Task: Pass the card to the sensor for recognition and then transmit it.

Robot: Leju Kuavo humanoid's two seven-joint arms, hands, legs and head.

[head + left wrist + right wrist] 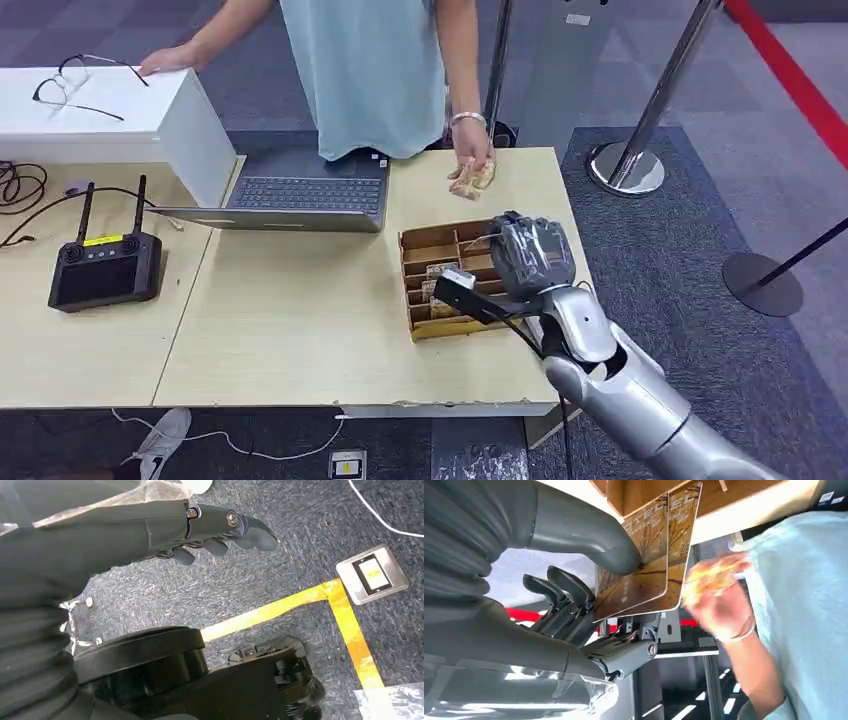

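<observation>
My right hand (535, 255) hovers over the cardboard card box (425, 330) at the table's right end. In the right wrist view its thumb (589, 535) and fingers pinch two overlapping orange tree-print cards (649, 565). More cards (440, 272) stand in the box's slots. A person's hand (470, 160) just beyond the box holds a similar card (472, 180), blurred in the right wrist view (714, 577). My left hand (200, 525) hangs beside my body over the carpet, fingers stretched out and holding nothing.
An open laptop (300, 190) lies left of the box, a black remote controller (105, 268) further left. A white box (120, 120) carries glasses (75, 80). Stanchion bases (628, 165) (765, 283) stand on the carpet to the right. A person in a light shirt (365, 70) stands behind the table.
</observation>
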